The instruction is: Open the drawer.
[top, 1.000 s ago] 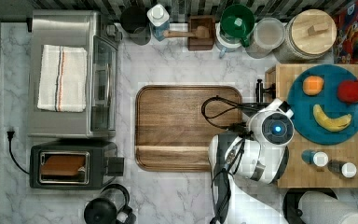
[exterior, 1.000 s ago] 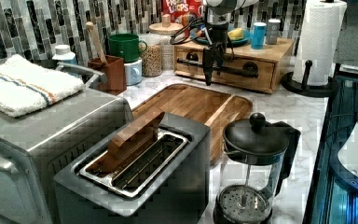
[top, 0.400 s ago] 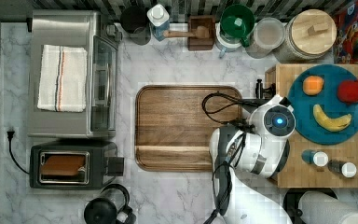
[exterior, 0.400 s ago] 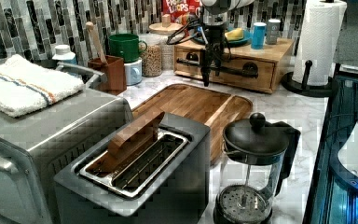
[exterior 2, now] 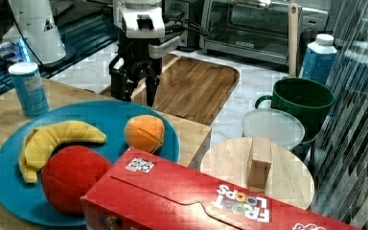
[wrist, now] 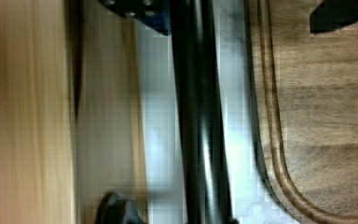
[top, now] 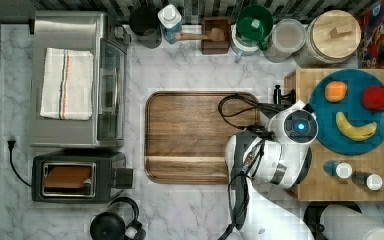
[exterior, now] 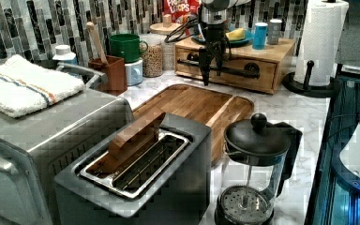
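Observation:
The drawer [exterior: 262, 71] is the light wood front of the countertop box [top: 350, 185], with a long black bar handle [exterior: 236, 71]. It looks pushed in. My gripper [exterior: 211, 63] hangs in front of the panel, open, with its fingers [exterior 2: 151, 88] pointing down on either side of the bar. In the wrist view the handle [wrist: 196, 116] runs between the two fingertips [wrist: 137, 11], close to the one on the drawer [wrist: 107, 116] side and well apart from the other. In the top view the arm's wrist [top: 300, 125] covers most of the handle.
A dark wooden tray [top: 200, 137] lies right beside the box. A blue plate [top: 352, 112] with fruit and two shakers sit on top of it. A paper towel stand [exterior: 321, 42], French press [exterior: 253, 173], toaster [exterior: 140, 168] and oven [top: 75, 80] surround the counter.
The wrist has shifted a little toward the top view's top, along the drawer front. The fingers stay apart around the handle.

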`<state>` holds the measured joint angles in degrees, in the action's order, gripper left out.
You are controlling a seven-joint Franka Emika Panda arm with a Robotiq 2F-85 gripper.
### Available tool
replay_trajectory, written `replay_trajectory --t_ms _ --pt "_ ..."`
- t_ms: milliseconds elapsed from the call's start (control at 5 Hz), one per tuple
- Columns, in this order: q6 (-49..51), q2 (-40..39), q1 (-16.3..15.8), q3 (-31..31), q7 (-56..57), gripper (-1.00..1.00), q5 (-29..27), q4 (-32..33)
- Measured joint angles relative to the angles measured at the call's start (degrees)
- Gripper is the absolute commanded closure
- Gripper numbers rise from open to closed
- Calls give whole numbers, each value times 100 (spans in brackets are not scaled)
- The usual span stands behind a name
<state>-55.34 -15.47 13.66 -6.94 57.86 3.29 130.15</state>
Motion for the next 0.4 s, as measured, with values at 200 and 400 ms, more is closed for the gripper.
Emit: replay_trajectory --t_ms 200,400 --pt "22 1 -62 13 -238 -100 8 11" --pt "22 18 -166 64 -643 -100 5 11"
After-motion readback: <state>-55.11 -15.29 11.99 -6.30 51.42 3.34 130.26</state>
